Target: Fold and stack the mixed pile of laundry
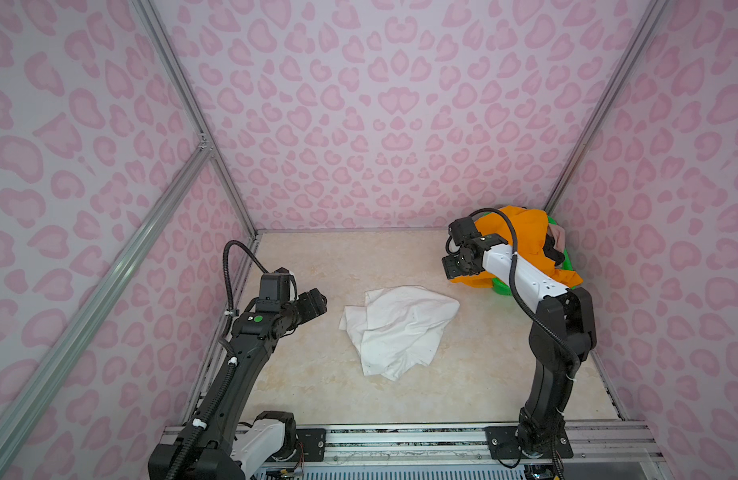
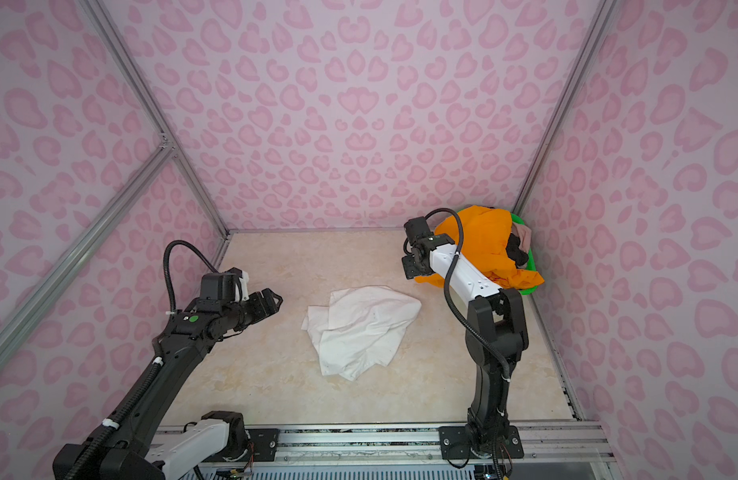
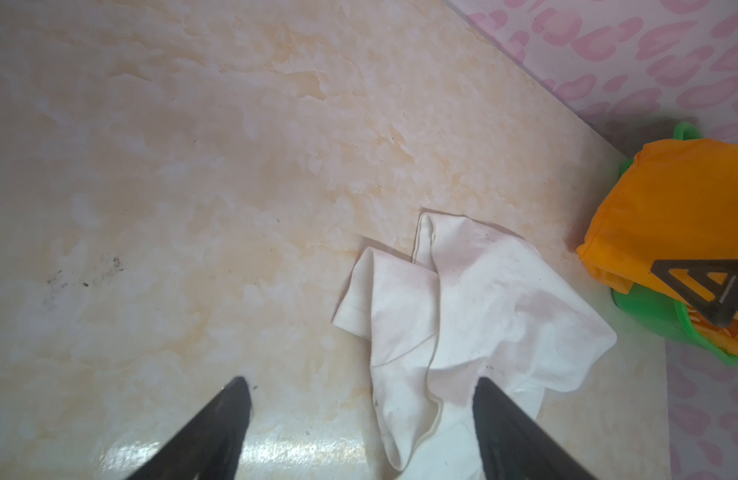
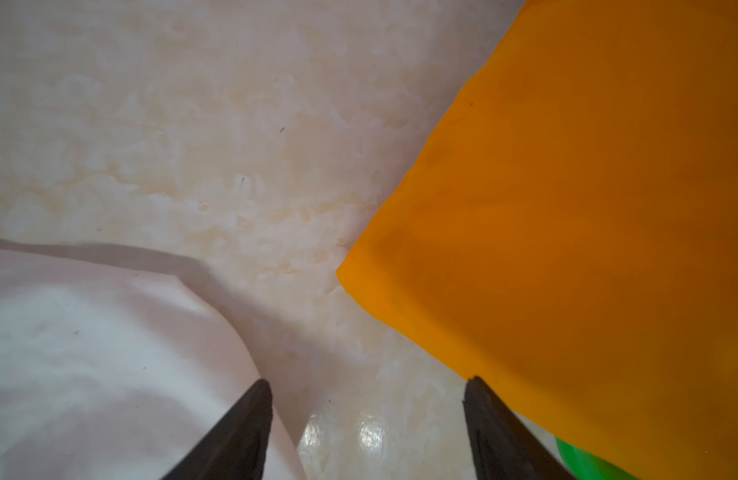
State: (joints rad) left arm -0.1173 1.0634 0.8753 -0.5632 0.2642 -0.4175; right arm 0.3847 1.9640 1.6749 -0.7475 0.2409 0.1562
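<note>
White T-shirt (image 1: 398,328) is seen crumpled just ahead of left gripper (image 3: 361,380), jaws spread, nothing held. Right gripper (image 4: 368,381), likewise spread and empty, is positioned beside orange shorts (image 4: 587,208).

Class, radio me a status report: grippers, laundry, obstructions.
Left gripper open, empty, beside crumpled white T-shirt. Right gripper open, empty, by orange shorts draped over green basket. Nothing folded yet. No obstruction seen.
</note>
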